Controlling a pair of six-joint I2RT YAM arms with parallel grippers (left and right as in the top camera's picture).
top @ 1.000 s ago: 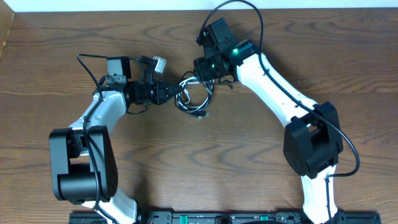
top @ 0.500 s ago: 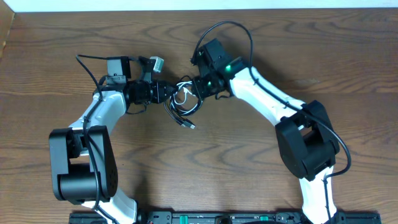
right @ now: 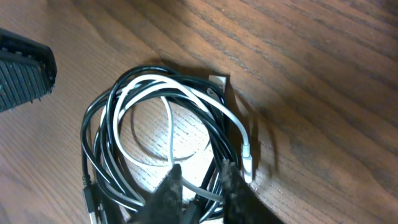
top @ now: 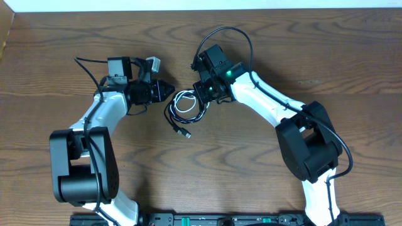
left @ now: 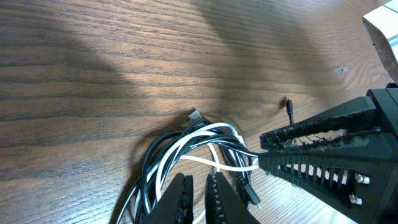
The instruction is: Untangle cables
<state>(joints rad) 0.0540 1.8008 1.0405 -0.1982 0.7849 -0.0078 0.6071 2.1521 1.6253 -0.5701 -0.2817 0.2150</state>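
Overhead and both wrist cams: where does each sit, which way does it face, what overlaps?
Overhead: fixed above the table, facing straight down; both arms, left gripper, right gripper and cables show.
Left wrist: on the left arm, facing down along its own fingers at the cables; right gripper opposite.
Right wrist: on the right arm, facing down past its own fingers onto the cables; left gripper top left.
Shared: all three see the cables.
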